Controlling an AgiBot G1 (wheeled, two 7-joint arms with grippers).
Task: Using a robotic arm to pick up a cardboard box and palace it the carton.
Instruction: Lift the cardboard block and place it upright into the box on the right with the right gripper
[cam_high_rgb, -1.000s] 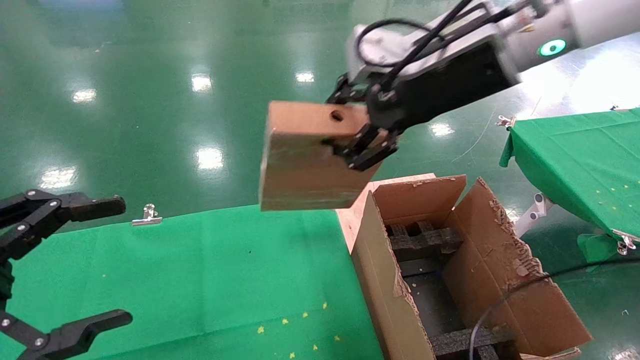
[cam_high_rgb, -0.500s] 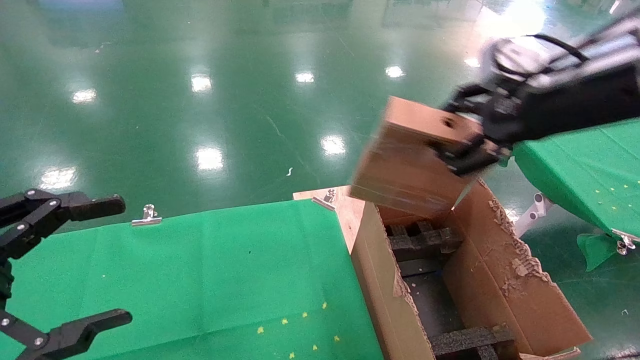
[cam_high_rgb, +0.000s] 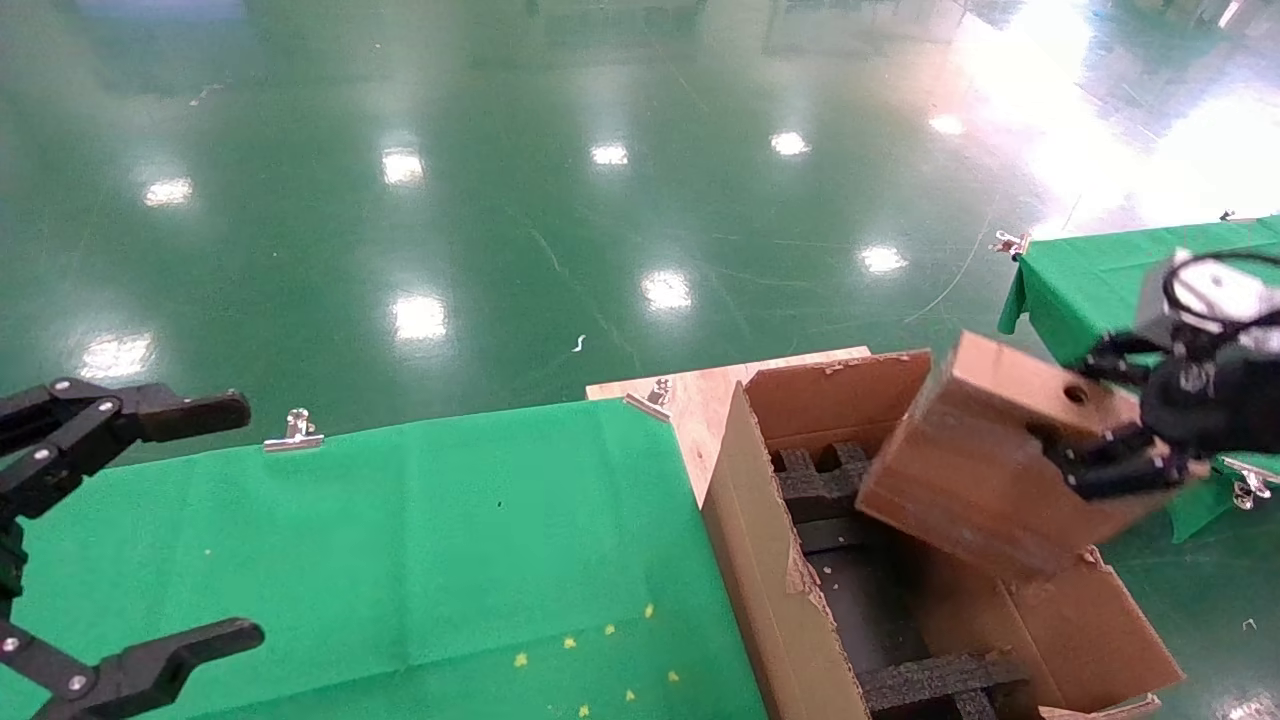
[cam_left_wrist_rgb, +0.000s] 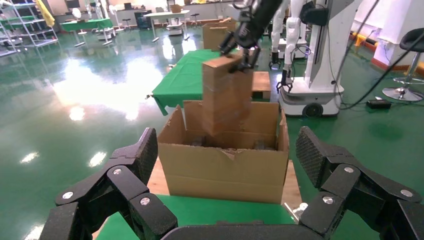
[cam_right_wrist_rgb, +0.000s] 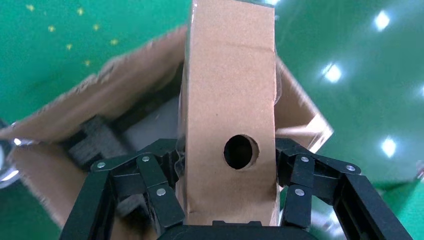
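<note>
Both fingers of the right gripper (cam_high_rgb: 1105, 445) clamp the cardboard box (cam_high_rgb: 975, 470), tilted over the carton's (cam_high_rgb: 770, 590) right wall, seemingly dipping inside. At near left, the left gripper (cam_high_rgb: 150, 530) hangs wide open, empty.

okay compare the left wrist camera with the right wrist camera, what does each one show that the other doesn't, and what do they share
Only the left wrist view shows the left gripper, open and parked facing the carton, the whole carton from outside, and the right gripper seen from a distance with a room of tables and a white machine base behind.

Only the right wrist view shows the round hole in the cardboard box, the right gripper's fingers pressed on both its sides, and black foam inside the carton.

Both show the right gripper holding the box above the open carton.
</note>
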